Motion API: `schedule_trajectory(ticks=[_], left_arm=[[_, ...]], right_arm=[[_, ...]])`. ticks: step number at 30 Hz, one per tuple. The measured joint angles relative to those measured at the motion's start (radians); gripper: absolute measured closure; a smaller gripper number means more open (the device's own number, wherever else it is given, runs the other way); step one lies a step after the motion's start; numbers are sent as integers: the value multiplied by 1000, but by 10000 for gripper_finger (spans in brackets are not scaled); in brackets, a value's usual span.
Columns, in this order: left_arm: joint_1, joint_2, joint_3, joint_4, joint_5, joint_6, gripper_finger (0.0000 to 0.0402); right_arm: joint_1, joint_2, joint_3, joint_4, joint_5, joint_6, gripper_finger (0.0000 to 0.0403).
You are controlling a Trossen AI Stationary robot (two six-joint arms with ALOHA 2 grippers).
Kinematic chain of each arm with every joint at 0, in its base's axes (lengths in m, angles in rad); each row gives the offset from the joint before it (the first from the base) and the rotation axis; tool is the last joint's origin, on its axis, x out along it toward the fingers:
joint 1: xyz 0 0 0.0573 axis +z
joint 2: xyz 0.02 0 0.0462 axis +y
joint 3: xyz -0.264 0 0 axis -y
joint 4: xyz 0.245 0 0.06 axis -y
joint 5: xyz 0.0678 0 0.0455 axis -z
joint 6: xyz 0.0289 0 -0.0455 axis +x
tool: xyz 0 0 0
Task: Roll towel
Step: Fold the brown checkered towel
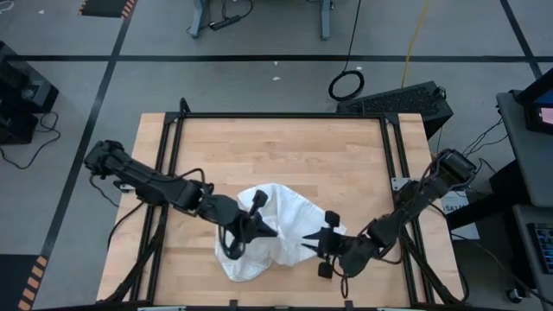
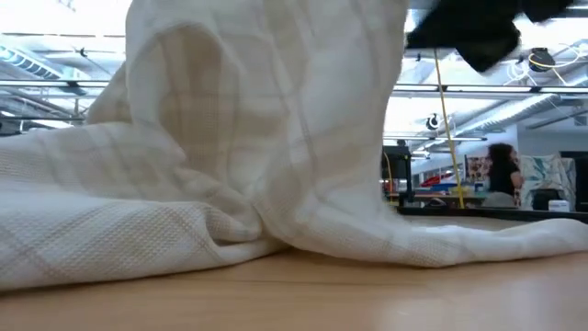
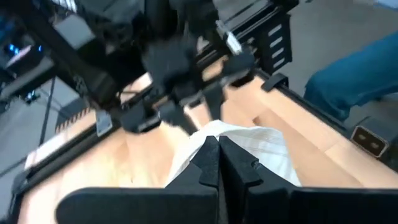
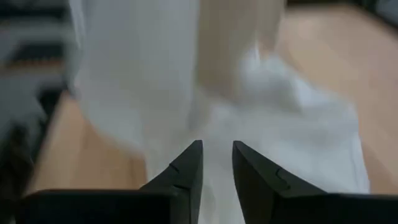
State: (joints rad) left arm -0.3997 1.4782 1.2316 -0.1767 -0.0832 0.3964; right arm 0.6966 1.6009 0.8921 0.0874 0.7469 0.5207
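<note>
The white towel (image 1: pixel 275 226) with a faint grey check lies bunched on the wooden table near its front edge. Part of it stands up as a raised fold (image 2: pixel 266 101), while its lower part (image 2: pixel 119 230) rests on the table. My left gripper (image 1: pixel 259 228) is over the towel's left part, shut on the cloth. My right gripper (image 1: pixel 311 240) is at the towel's right part, its fingers slightly apart (image 4: pixel 217 163) with towel cloth beyond them. It also shows in the left wrist view (image 3: pixel 186 106). My left gripper pinches a raised bit of the towel (image 3: pixel 219 129) between its two shut fingers. The cloth shows just past the fingertips; one layer or several, I cannot tell. The fingers come slanting from the table's left. The rest of the towel lies on the table.
Black frame rails (image 1: pixel 393 164) run along the table's left, right and far sides. Bare wood (image 1: pixel 276 155) lies beyond the towel toward the far edge. A person (image 2: pixel 503 175) stands far off in the room behind.
</note>
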Motion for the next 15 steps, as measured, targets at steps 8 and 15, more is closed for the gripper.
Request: schedule_trajectory(ticks=[8, 15], left_arm=[[13, 9, 0, -13, -63, -95, 401], [13, 9, 0, -56, -130, -128, 398]], right_arm=[[-30, 0, 1, 356, -11, -213, 189], [-38, 3, 1, 345, 34, -164, 113]])
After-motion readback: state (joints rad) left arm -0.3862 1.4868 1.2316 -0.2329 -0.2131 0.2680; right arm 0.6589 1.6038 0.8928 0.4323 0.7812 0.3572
